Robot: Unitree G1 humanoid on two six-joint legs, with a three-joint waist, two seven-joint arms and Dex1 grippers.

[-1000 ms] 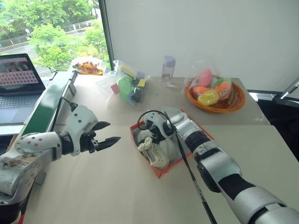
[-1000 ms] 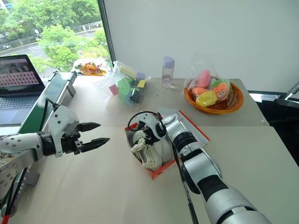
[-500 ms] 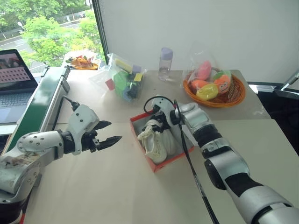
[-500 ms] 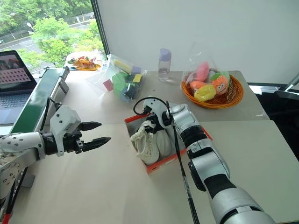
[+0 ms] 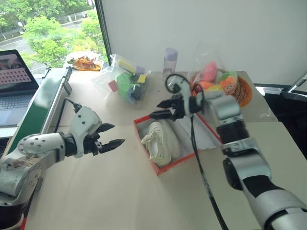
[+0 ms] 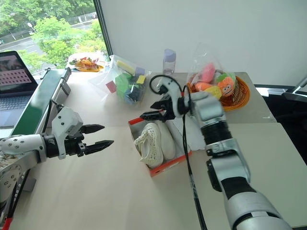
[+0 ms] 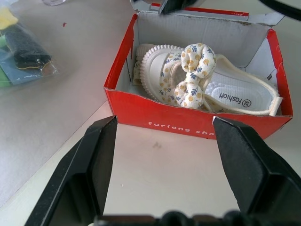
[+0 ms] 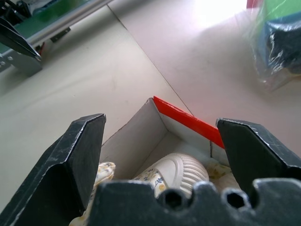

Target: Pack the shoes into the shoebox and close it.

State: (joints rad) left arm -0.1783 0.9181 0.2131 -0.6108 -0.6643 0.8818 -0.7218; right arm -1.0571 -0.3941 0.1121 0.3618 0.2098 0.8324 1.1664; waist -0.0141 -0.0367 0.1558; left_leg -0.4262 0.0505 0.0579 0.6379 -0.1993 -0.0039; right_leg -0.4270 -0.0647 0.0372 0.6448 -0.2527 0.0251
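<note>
The red shoebox (image 5: 171, 165) stands open in the middle of the table, its lid (image 5: 205, 135) lying flat to the right with the white inside up. Both cream-white shoes (image 5: 160, 139) lie side by side inside it; in the left wrist view one shoe (image 7: 188, 84) shows a flowered bow. My right gripper (image 5: 155, 109) hangs open and empty above the box's far left corner (image 8: 188, 120). Left of the box, my left gripper (image 5: 116, 134) is held open above the table and points at the red left wall, well apart from it.
At the back stand an orange basket (image 5: 242, 98) of bagged toys, a clear bottle (image 5: 170, 62) and a plastic bag of toys (image 5: 127, 84). A laptop (image 5: 17, 76) and a green rail (image 5: 41, 108) are at the left. A black cable (image 5: 194, 143) hangs from my right arm across the lid.
My right gripper has lifted out of the shoebox, rising toward the back, and left the shoes lying inside. The left gripper has stayed put. The camera view shifted slightly.
</note>
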